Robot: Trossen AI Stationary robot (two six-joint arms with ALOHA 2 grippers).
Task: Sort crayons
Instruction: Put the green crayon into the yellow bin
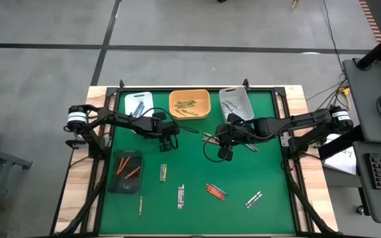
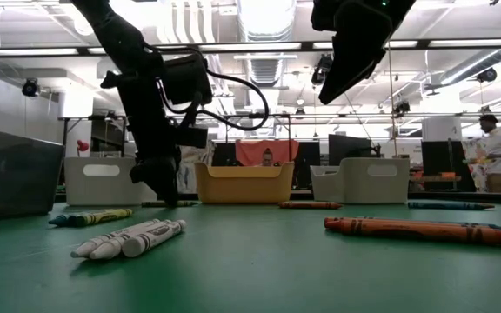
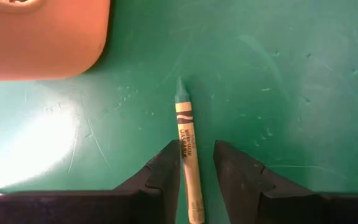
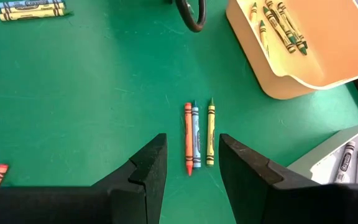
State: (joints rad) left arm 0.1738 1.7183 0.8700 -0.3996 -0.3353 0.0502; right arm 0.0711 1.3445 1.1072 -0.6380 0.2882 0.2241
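L claw [image 3: 196, 163] part-open — fingers straddle green crayon [image 3: 188, 149].

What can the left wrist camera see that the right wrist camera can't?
Only the left wrist view shows a single green crayon lying between the left gripper fingers, which stand apart. Only the right wrist view shows three crayons side by side, orange, blue and yellow-green, ahead of the open right gripper, plus green crayons inside the orange tray and a grey tray. Both show the green mat and part of the orange tray.
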